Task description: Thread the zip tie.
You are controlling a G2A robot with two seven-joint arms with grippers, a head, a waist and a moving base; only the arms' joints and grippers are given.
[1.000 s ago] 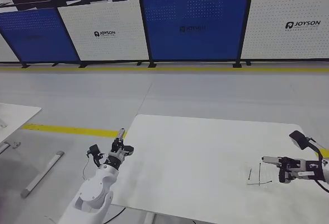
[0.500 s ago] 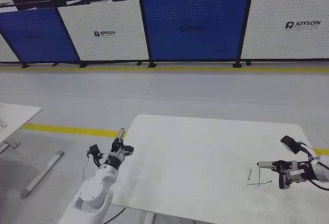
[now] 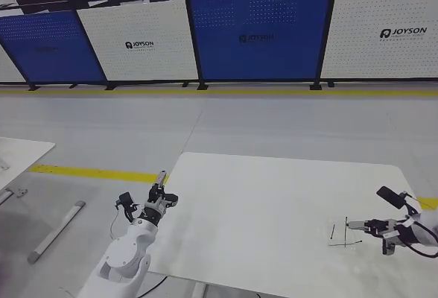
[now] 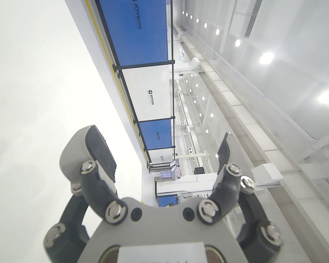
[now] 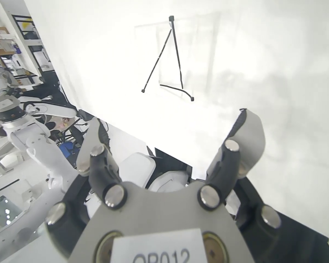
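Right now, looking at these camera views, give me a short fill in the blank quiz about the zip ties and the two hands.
The table holds ____ zip ties. The zip ties are ____ in colour. The right hand, near them, has its jaws ____. The left hand grips ____.
Missing words: three; black; open; nothing.
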